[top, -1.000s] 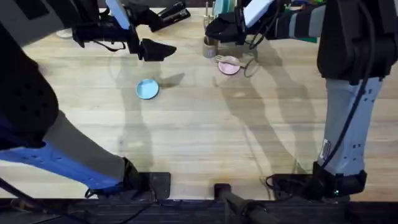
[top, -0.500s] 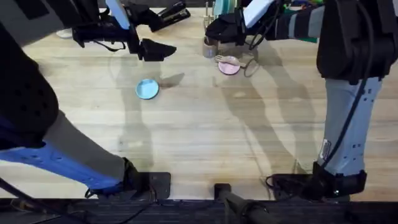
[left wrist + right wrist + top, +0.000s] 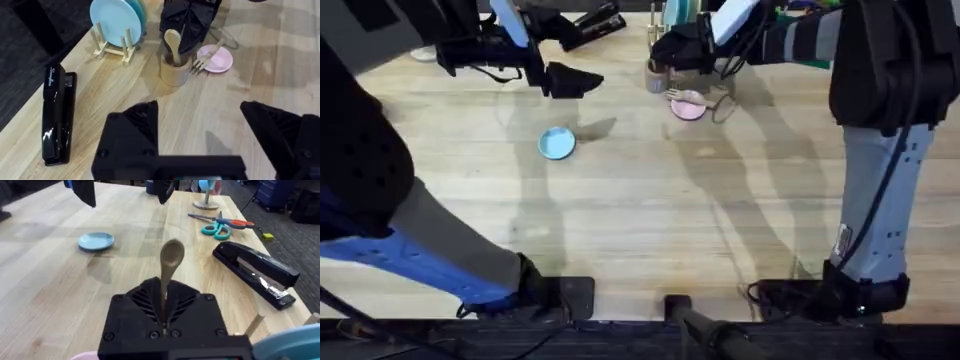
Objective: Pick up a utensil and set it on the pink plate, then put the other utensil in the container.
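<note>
We see the right gripper [image 3: 186, 30] at the far centre of the table, directly over the container [image 3: 175, 71]. Its fingers are clamped on the handle of the spoon [image 3: 173, 44], whose rounded bowl points up while the handle end reaches down into the cup. In the right wrist view the spoon [image 3: 169, 275] runs straight out from between the closed fingers.

The fork [image 3: 206, 56] lies across the pink plate [image 3: 218, 59], tines overhanging the rim on the side toward the container. The plate sits just right of the container, nearly touching it. In the overhead view the plate [image 3: 688, 108] and the cup [image 3: 657, 76] are in the far half of the table.

The left gripper [image 3: 200, 120] hovers over the far left of the table, jaws spread wide and empty.

A blue plate [image 3: 557, 144] lies well apart on the left. A rack with blue plates [image 3: 116, 25] stands behind the container, and a black stapler [image 3: 58, 117] lies farther left.
</note>
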`<state>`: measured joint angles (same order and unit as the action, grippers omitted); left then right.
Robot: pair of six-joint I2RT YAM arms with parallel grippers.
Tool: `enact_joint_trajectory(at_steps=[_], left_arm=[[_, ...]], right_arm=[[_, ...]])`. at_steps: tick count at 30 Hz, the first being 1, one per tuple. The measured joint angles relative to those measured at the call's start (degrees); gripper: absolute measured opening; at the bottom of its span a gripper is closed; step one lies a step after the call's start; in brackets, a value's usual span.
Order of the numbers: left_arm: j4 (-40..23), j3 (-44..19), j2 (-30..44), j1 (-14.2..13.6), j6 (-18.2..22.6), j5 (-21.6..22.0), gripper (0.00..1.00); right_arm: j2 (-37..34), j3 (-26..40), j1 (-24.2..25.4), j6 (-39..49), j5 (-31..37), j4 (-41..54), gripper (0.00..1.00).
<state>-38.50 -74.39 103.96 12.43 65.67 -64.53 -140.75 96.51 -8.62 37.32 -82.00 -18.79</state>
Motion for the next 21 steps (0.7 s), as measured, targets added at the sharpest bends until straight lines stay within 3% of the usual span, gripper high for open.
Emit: enact_joint_trajectory(at_steps=[21], left_arm=[[0.00,0.00,0.00,0.00,0.07,0.00,0.993]], right_arm=[[-0.37,0.00,0.02,0.00,1.14,0.68,0.029]])
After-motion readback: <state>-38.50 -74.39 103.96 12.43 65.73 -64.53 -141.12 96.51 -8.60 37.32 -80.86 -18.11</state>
